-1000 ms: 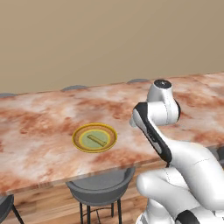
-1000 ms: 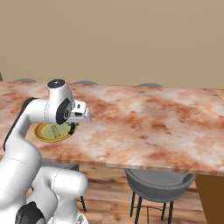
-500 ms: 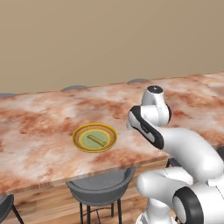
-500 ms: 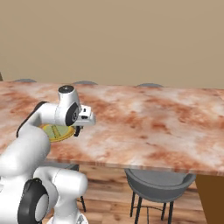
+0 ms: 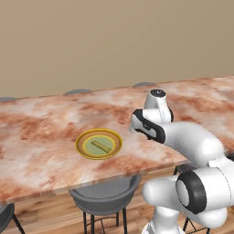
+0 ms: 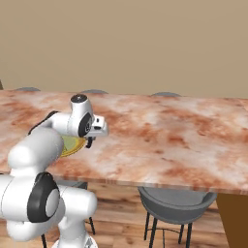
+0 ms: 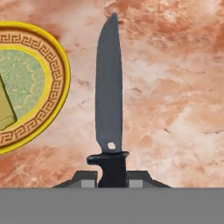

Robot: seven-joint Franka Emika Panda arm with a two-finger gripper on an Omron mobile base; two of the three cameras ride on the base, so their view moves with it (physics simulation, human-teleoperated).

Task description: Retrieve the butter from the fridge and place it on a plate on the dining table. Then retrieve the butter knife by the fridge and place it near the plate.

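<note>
While butter (image 7: pixel 5 109) already lies on plate (image 7: pixel 41 83), fingers (image 7: pixel 112 178) grip butter knife (image 7: pixel 108 100) by its handle, blade pointing 12 o'clock, hovering over the surface (image 7: pixel 175 87) at plate's 3 o'clock. Last step, I'd say: lower & release beside plate w/o touching rim.

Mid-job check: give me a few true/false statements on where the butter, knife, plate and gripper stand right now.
1. The butter lies on the plate. True.
2. The gripper is shut on the butter knife. True.
3. The butter knife already rests on the plate. False: in the hand view it is held by its handle, blade beside the plate's rim, over the dining table.
4. The plate sits on a grey stool. False: it sits on the marbled dining table; the stools stand along its edges.
5. The gripper is open and empty. False: the knife's handle is between its fingers.
</note>
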